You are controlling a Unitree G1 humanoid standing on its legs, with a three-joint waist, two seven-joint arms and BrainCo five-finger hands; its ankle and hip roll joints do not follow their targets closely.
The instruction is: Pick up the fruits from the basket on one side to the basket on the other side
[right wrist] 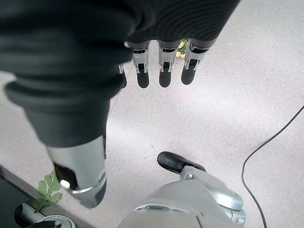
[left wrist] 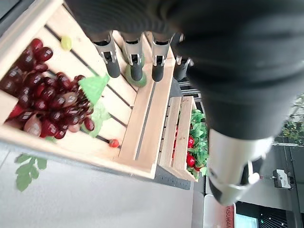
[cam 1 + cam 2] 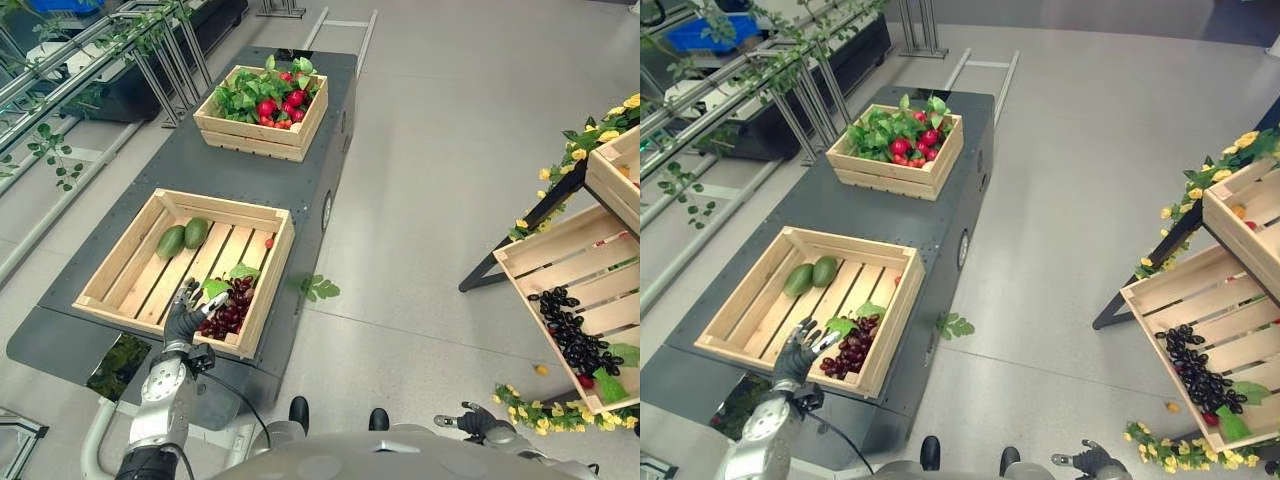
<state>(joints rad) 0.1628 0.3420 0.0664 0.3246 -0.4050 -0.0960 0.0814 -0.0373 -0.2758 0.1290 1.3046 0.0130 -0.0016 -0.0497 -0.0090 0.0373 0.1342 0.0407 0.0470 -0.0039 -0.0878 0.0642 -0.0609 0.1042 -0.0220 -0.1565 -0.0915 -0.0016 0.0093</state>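
Bright, even overhead light; shadows lie soft on the pale floor (image 3: 430, 180). Both head views bend at their edges. In the wrist views each close dark cover is blurred.

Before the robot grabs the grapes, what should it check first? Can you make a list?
1. Left hand over the dark red grapes: ok, it hovers at their edge in the near wooden crate.
2. Left hand ready to grab: ok, fingers straight, holding nothing.
3. Grapes free to lift: cannot tell, a green leaf lies partly on the bunch.
4. Two green fruits out of the way: ok, they lie at the crate's far end, apart from the grapes.
5. Room in the crate on the right: ok, black grapes fill one part, bare slats beside them.
6. Right hand out of the way: ok, high over the floor, open, empty.
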